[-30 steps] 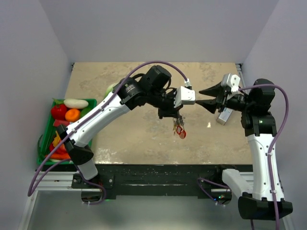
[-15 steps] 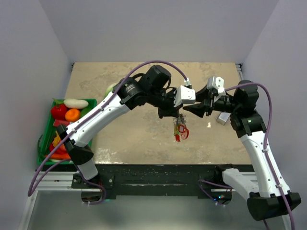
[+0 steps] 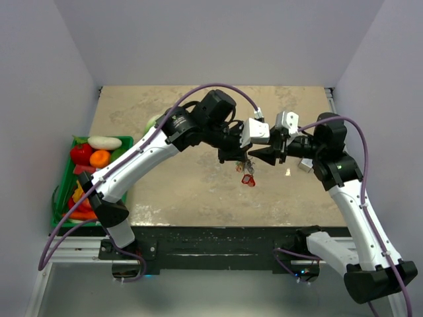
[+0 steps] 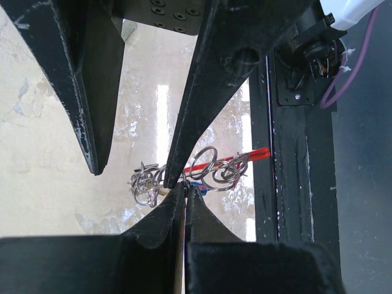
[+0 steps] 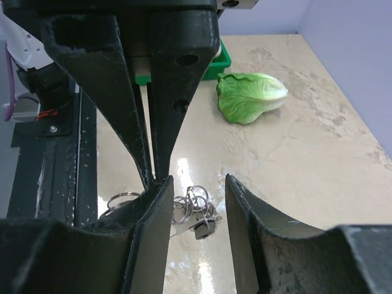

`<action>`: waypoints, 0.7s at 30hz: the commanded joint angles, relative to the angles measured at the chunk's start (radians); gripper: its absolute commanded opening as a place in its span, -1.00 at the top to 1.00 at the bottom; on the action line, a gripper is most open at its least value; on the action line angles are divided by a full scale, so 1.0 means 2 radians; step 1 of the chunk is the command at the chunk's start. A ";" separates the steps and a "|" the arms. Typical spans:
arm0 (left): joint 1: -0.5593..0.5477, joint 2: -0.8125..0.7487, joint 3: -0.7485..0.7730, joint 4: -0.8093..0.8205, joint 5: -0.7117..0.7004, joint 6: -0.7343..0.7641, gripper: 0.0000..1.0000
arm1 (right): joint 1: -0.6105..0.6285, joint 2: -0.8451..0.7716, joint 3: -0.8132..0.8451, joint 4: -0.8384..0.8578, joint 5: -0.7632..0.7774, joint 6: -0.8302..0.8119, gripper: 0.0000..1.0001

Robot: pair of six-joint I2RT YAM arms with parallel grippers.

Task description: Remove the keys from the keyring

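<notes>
The keyring [image 4: 214,168] is a tangle of thin silvery rings, and my left gripper [image 4: 185,190] is shut on it and holds it above the table. In the top view the bunch hangs under the left gripper [image 3: 240,160], with the red fob [image 3: 248,179] lowest. My right gripper [image 3: 255,156] has come in from the right and stands open, its fingers on either side of the ring cluster [image 5: 191,202] in the right wrist view. A small dark key [image 5: 205,227] dangles between the right gripper's [image 5: 197,180] fingers. The keys' coloured heads are plainly in view.
A green basket [image 3: 58,198] of vegetables sits at the table's left edge. A lettuce leaf [image 5: 251,97] lies behind the left arm. A small pale object [image 3: 305,165] rests on the table by the right arm. The dark front rail [image 4: 294,184] is below the keys.
My right gripper has swung left, from well clear of the bunch to right around it, its jaws narrowing slightly. The hanging keys have swayed a little. The left gripper stays shut.
</notes>
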 commanded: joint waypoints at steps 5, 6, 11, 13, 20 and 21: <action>0.008 -0.009 0.021 0.029 0.006 -0.016 1.00 | 0.008 -0.004 -0.003 -0.037 0.006 -0.055 0.15; 0.009 -0.009 0.021 0.030 0.006 -0.016 1.00 | 0.008 -0.004 -0.003 -0.047 0.004 -0.058 0.16; 0.015 -0.013 0.016 0.031 0.006 -0.017 1.00 | 0.008 -0.017 -0.001 -0.055 0.005 -0.064 0.16; 0.015 -0.014 0.014 0.031 0.007 -0.017 1.00 | 0.008 -0.018 0.001 -0.055 0.007 -0.064 0.16; 0.017 -0.019 0.010 0.033 0.004 -0.017 1.00 | 0.007 -0.018 0.010 -0.055 -0.004 -0.055 0.14; 0.017 -0.020 0.010 0.033 0.004 -0.017 1.00 | 0.008 -0.019 0.010 -0.056 -0.007 -0.056 0.14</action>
